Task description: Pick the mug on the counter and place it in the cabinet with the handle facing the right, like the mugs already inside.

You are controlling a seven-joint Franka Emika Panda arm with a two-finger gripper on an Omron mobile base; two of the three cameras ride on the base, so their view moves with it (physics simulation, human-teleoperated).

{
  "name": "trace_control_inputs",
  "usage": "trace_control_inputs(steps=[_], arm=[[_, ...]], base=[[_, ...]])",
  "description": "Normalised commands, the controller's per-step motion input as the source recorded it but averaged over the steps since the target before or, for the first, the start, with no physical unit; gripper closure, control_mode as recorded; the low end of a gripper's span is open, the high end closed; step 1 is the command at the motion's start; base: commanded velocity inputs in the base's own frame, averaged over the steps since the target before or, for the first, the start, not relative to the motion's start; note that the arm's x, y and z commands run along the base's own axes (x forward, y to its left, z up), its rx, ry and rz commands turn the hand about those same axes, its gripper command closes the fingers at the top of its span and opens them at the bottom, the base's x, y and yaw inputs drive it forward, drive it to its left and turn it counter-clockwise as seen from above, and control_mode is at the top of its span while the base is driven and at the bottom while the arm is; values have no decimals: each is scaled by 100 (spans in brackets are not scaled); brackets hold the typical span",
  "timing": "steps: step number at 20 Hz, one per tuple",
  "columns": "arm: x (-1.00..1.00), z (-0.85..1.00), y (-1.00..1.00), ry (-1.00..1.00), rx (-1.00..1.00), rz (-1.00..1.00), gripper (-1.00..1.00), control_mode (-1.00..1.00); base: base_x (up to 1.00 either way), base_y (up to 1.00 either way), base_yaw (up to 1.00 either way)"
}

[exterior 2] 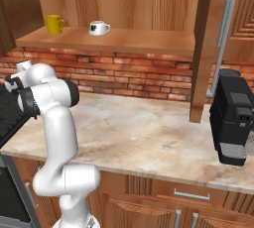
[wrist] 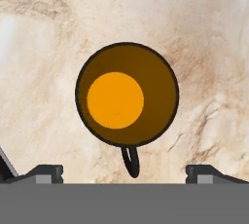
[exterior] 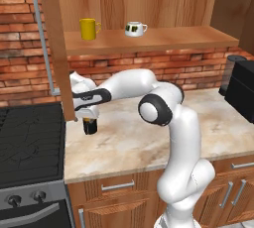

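The black mug stands upright on the beige counter near its left end, beside the stove. In the hand view I look straight down into the mug and see its orange inside. Its small black loop handle points to the bottom of that view. My gripper hangs just above the mug, open, and its fingertips stand wide on either side with nothing between them. In the open cabinet above, a yellow mug and a white mug sit on the shelf with their handles to the right.
A black stove adjoins the counter on the left. The open cabinet door with its grey bar handle hangs just above and left of my hand. A black coffee machine stands at the counter's right end. A brick wall is behind.
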Motion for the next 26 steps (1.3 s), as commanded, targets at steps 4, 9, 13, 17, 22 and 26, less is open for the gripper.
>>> trace_control_inputs(steps=[4,9,13,17,22,26], arm=[[-6,-2,-20,0,0,0,-100,-100],[-1,-14,-2,0,0,0,-100,-100],[-2,-17,0,0,0,0,-100,-100],[0,-13,0,0,0,0,-100,-100],[7,-9,3,0,0,0,-100,-100],[14,-8,9,0,0,0,-100,-100]], base=[[0,0,0],[0,0,0],[0,0,0],[0,0,0],[0,0,0],[0,0,0]])
